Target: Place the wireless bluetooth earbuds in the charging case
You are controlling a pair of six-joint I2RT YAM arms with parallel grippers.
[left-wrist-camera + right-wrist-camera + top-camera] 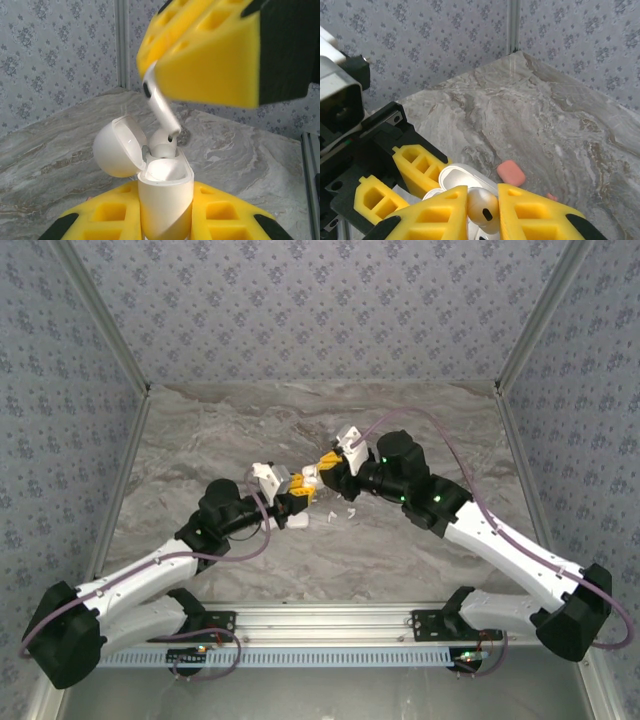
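Detail was lost from overhead: the left gripper [297, 502] and right gripper [328, 468] met mid-table, their loads too small for me to separate. From the left wrist, yellow foam fingers [115, 220] pinched a smooth white charging case [165, 200], base cut off, domed lid [117, 147] tipped toward 9 o'clock. The glossy white earbud [161, 107], clamped by the right gripper, slanted from 11 to 5 o'clock, stem tip at the case mouth. From the right wrist, I saw its rounded head but not its stem. A pink pebble shape [511, 172] lay on marble [545, 110].
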